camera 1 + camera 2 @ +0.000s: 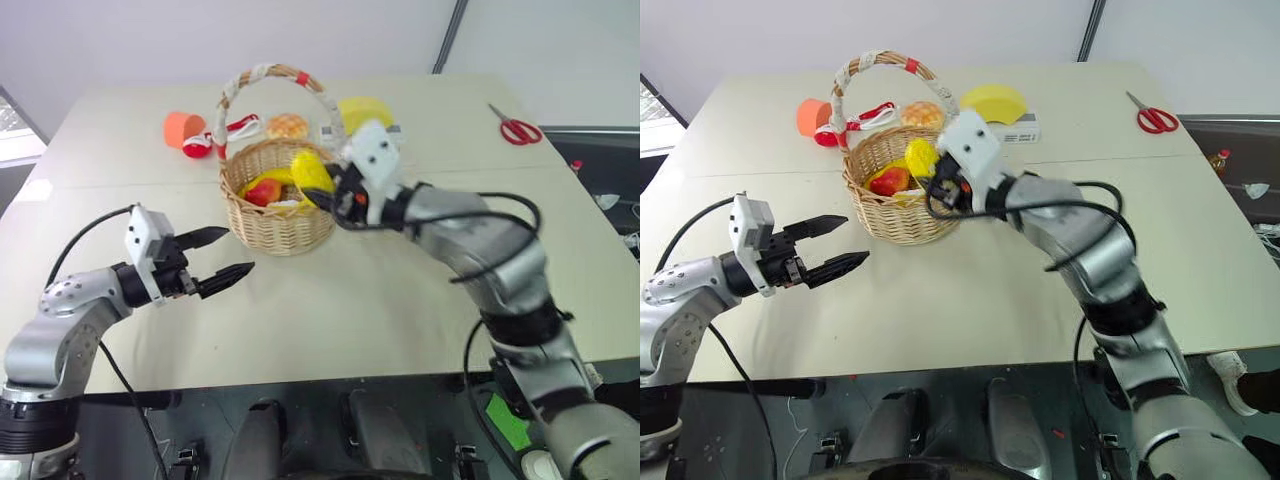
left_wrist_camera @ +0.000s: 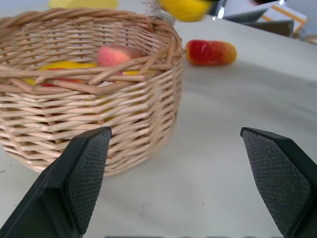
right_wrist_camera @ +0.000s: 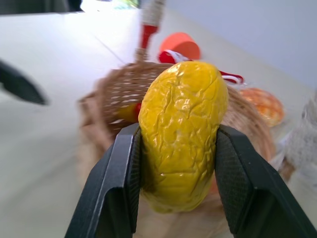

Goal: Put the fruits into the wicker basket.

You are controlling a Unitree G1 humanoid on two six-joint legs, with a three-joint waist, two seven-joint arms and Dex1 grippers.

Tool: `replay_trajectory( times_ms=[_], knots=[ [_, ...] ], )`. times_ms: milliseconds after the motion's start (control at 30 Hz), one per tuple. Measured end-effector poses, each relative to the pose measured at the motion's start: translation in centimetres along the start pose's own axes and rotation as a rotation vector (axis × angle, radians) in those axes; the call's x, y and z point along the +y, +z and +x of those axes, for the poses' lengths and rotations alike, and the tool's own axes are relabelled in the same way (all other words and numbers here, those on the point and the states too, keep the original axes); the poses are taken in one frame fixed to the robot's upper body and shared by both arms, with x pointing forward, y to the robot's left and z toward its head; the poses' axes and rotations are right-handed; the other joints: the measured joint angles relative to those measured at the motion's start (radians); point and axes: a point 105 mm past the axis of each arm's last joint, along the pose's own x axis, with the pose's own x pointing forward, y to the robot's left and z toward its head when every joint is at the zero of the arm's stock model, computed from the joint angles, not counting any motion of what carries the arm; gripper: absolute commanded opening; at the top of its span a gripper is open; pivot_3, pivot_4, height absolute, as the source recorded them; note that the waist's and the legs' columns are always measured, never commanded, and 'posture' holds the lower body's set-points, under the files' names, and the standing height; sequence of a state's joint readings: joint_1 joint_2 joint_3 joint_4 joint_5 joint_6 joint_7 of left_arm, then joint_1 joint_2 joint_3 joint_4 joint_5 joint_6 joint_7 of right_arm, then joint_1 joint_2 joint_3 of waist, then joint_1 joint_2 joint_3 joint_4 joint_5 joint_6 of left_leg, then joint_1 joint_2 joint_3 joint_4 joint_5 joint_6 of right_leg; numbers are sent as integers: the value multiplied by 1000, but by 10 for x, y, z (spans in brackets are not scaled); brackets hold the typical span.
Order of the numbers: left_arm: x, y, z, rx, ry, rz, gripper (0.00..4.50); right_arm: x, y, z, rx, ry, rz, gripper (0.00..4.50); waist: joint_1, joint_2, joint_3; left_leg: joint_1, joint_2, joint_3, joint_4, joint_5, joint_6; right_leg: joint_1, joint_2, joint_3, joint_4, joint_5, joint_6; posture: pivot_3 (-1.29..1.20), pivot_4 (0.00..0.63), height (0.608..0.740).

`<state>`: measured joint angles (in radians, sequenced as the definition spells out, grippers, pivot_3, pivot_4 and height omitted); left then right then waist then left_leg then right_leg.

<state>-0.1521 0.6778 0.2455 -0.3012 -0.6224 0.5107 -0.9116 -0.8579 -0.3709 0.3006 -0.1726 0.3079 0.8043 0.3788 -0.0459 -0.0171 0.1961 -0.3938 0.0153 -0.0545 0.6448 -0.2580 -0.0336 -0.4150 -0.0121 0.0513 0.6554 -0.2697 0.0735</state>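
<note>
Worktop point(image 1: 400, 300) bearing the wicker basket point(image 1: 275, 215), the landmark for all placements. Right hand point(image 3: 174, 198), at the basket's rim, pinches the yellow lemon-like fruit point(image 3: 181, 134) between its two fingers. Left hand point(image 1: 222, 258), near the basket on the opposite side, has its fingers spread wide and empty. Inside the basket lie a banana point(image 2: 64, 65) and a pinkish apple point(image 2: 119, 53); a red-and-yellow mango point(image 2: 210, 52) lies on the worktop just beyond the basket. Step in hand: carrying the lemon over the basket. The next move calls for centring it above the opening, clear of the arched handle point(image 1: 270, 78), then releasing.
</note>
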Motion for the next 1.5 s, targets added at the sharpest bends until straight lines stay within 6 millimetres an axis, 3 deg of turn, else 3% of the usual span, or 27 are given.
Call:
replay_trajectory(
  times_ms=[33, 133, 167, 233, 300, 367, 433, 500, 600, 667, 733, 967, 1033, 1167, 1267, 1400, 1500],
  knots=[
    [0, 2, 1, -7, 3, 3, 4500, -1, -3, 7, 13, -8, 0, 1588, 2, 0, 0, -1, 0, 0, 0, 0, 0, -1, -1, 0, 0, 0, 0, 0, 150, 740],
    [0, 6, 4, -26, 10, 12, 4500, -4, -6, 20, 28, -26, 19, 2938, 3, 0, 0, -13, -2, 0, 2, 0, -1, -13, -4, 0, 3, 1, 1, 0, 150, 740],
    [-1, 7, 4, -31, 12, 13, 4500, -5, -7, 22, 32, -28, 28, 3570, 4, 0, 0, -16, -3, 0, 3, 1, -1, -17, -6, 0, 5, 1, 1, 0, 150, 740],
    [-2, 8, 5, -38, 15, 15, 4500, -4, -10, 25, 35, -32, 38, 4465, 4, 0, 0, -16, -5, 0, 3, 1, -1, -18, -9, 0, 6, 1, 1, 0, 150, 740],
    [-4, 10, 7, -49, 13, 18, 4500, -4, -3, 25, 1, -33, 32, 4465, 4, 0, 0, -16, -5, 0, 3, 1, -1, -18, -9, 0, 7, 1, 1, 0, 150, 740],
    [-7, 12, 9, -69, 2, 13, 4500, -1, 17, 14, -84, -10, -7, 4465, 5, 0, 0, -16, -5, -1, 3, 1, -2, -18, -9, 0, 7, 1, 1, 0, 150, 740],
    [-11, 15, 14, -90, -10, 8, 4500, 4, 36, -13, -179, 50, -69, 4465, 12, 0, 0, -16, -5, -3, 3, 1, -2, -17, -9, -1, 6, 1, 1, 0, 150, 740],
    [-15, 17, 19, -97, -29, 4, 4500, 5, 34, -38, -190, 96, -115, 4465, 19, -1, -1, -15, -5, -3, 3, 1, -1, -14, -9, -2, 4, 1, 1, 0, 150, 740],
    [-28, 21, 29, -94, -89, 27, 4500, -2, -6, -69, -49, 119, -123, 4465, 28, -1, -1, -14, -6, -2, 3, 1, -1, -13, -10, -2, 4, 1, 1, 0, 150, 740],
    [-44, 19, 39, -76, -161, 42, 4500, -17, -46, -88, 123, 69, -121, 4465, 30, -1, -1, -13, -7, -1, 4, 1, -1, -12, -8, -2, 4, 1, 1, 0, 150, 740],
    [-54, 15, 49, -59, -209, 47, 4500, -35, -73, -101, 242, -7, -111, 4465, 27, -1, -1, -13, -6, 2, 4, 1, -1, -12, -7, -1, 4, 1, 1, 0, 150, 740],
    [-75, 7, 77, -36, -322, 96, 4500, -97, -130, -127, 489, -302, -157, 4465, 16, -1, -1, -10, -4, 4, 4, 1, -1, -12, 0, 1, 7, 0, 0, 0, 150, 740],
    [-78, 2, 82, -16, -344, 114, 4500, -105, -145, -126, 534, -334, -126, 4465, 9, -1, -1, -10, -4, 4, 4, 1, -1, -12, 0, 1, 7, 0, 0, 0, 150, 740],
    [-81, 3, 87, -23, -363, 130, 4500, -109, -155, -116, 545, -342, -76, 4465, 2, -1, -1, -10, -4, 4, 4, 1, -1, -13, 0, 1, 8, 0, 0, 0, 150, 740],
    [-80, 2, 86, -15, -355, 144, 4500, -112, -157, -115, 548, -342, -65, 3616, 5, -1, -1, -11, -4, 4, 4, 1, -1, -13, 0, 1, 8, 0, 0, 0, 150, 740],
    [-78, -3, 83, -1, -338, 137, 4500, -107, -157, -111, 537, -316, -54, 1730, 5, -1, -1, -11, -4, 4, 5, 1, -1, -13, 0, 1, 8, 0, 0, 0, 150, 740],
    [-76, -5, 81, 4, -327, 131, 4500, -105, -151, -109, 515, -303, -81, 1636, 5, -1, -1, -11, -4, 3, 5, 1, -1, -13, 0, 1, 8, 0, 0, 0, 150, 740]
  ],
)
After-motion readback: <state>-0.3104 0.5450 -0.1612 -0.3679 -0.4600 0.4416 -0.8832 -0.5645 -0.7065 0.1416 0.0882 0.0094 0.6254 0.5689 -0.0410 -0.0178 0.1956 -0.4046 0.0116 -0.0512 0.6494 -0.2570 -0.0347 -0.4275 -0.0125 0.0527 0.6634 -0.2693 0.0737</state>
